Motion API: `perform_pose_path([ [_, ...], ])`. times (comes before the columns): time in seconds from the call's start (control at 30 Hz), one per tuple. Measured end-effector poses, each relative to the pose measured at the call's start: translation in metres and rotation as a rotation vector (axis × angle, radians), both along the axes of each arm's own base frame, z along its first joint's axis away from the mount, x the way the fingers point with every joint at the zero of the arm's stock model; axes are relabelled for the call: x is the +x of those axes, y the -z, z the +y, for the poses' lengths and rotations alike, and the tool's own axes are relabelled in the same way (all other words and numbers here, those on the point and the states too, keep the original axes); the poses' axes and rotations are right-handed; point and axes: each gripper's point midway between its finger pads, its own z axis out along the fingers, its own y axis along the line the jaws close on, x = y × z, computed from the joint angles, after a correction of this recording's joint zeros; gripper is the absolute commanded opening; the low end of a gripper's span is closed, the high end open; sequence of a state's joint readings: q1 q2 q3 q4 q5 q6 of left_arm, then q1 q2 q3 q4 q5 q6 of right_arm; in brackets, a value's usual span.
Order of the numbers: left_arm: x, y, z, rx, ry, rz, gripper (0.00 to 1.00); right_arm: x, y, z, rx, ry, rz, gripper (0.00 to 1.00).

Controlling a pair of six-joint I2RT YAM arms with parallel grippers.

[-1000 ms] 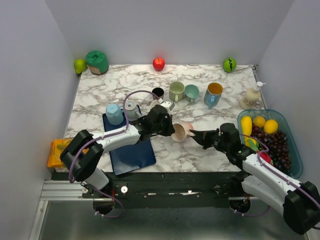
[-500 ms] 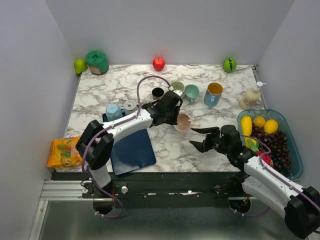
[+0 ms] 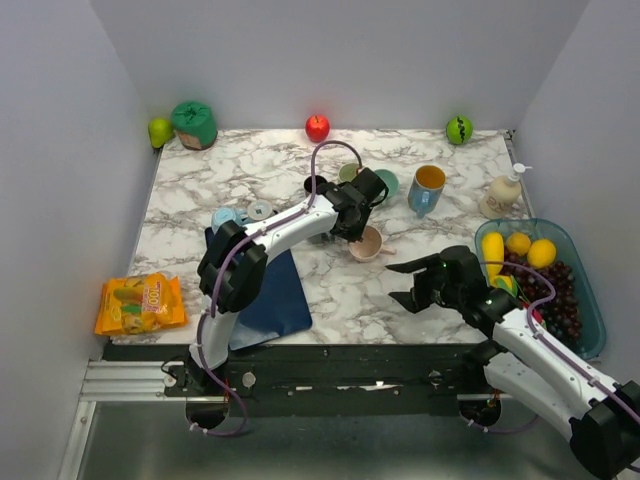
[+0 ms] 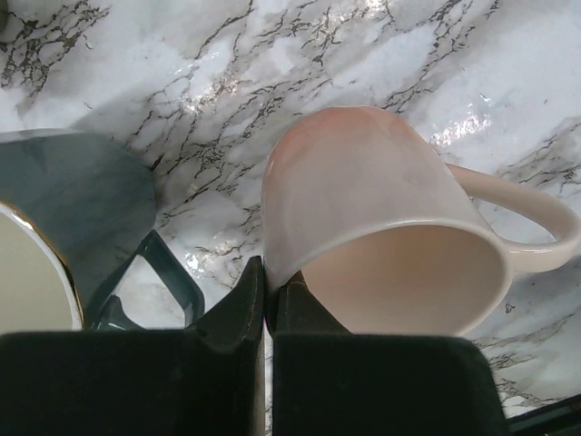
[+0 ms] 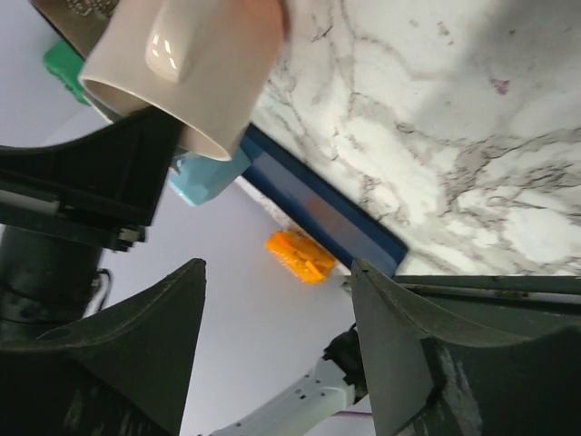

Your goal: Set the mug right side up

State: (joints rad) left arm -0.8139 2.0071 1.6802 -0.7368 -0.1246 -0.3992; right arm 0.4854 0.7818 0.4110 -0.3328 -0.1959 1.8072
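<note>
The pale pink mug (image 3: 366, 243) is near the middle of the marble table, tilted, with its mouth facing up and its handle to the right. My left gripper (image 3: 357, 232) is shut on its rim. In the left wrist view the mug (image 4: 363, 191) hangs just above the table, its wall pinched between my left gripper's (image 4: 263, 277) two fingers. My right gripper (image 3: 405, 283) is open, nearer and to the right of the mug, apart from it. In the right wrist view the mug (image 5: 191, 64) sits at the upper left, beyond my empty right gripper (image 5: 272, 300).
Behind the mug stand a teal mug (image 3: 383, 184), a blue mug (image 3: 427, 189), a green mug (image 3: 350, 172) and a black cup (image 3: 315, 185). A navy mat (image 3: 262, 300) and two small cups lie left. A fruit basket (image 3: 590, 300) and soap bottle (image 3: 503, 195) stand right.
My right gripper opened, let go of the mug and drew back to the right. My left arm carried the mug farther back and turned its mouth upward.
</note>
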Motion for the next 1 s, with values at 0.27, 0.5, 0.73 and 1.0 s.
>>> perform_pose_path([
  [0.27, 0.011, -0.001, -0.003, 0.057, 0.003, 0.023, 0.30, -0.002, 0.006, -0.011, -0.129, -0.035, -0.031, 0.80],
  [0.5, 0.024, -0.014, -0.003, 0.060, -0.017, 0.011, 0.49, 0.003, -0.001, -0.013, -0.180, -0.060, -0.066, 0.81],
  [0.73, 0.030, -0.023, -0.001, 0.047, -0.030, -0.009, 0.60, 0.002, 0.002, -0.017, -0.217, -0.072, -0.076, 0.83],
  [1.0, 0.017, -0.104, 0.025, -0.066, -0.061, -0.165, 0.75, 0.008, -0.012, -0.020, -0.286, -0.108, -0.141, 0.87],
])
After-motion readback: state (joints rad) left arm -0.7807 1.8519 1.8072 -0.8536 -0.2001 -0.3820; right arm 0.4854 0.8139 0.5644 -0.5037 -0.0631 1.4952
